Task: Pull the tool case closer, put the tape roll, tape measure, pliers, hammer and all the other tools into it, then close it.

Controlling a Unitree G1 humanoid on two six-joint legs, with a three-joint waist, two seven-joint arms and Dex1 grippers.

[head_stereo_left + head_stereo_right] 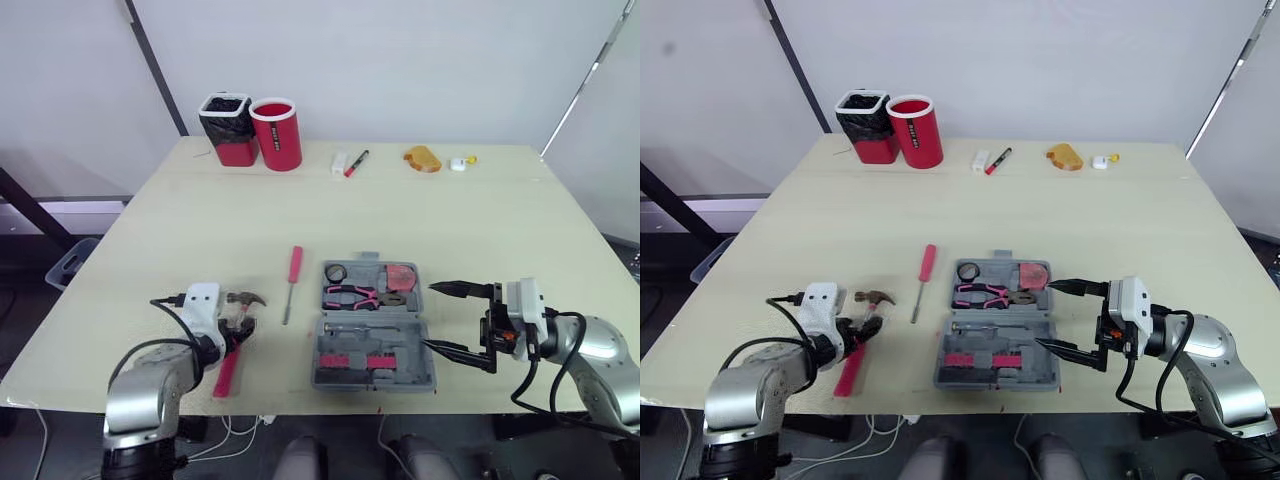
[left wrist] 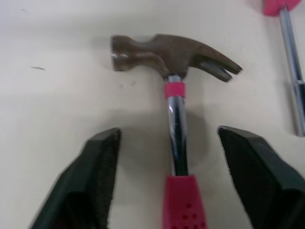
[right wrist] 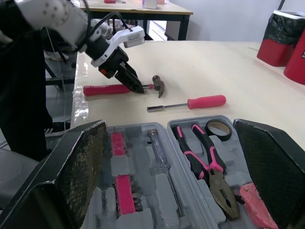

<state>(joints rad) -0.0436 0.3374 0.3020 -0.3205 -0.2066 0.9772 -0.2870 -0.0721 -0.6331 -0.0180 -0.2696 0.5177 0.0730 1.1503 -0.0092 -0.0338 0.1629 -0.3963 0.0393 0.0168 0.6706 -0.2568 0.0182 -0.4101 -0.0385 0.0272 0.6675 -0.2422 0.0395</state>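
Observation:
The grey tool case lies open near the table's front edge. In it are a tape roll, pink-handled pliers, a pink tape measure and a thin screwdriver. A hammer with a pink handle lies left of the case. My left gripper is open, its fingers on either side of the hammer's steel shaft, just below the head. A red-handled screwdriver lies between hammer and case. My right gripper is open at the case's right edge, holding nothing.
At the table's far side stand a red bin with a black liner and a red cup. Further right there lie a marker, a small white item, an orange object and a small white and yellow piece.

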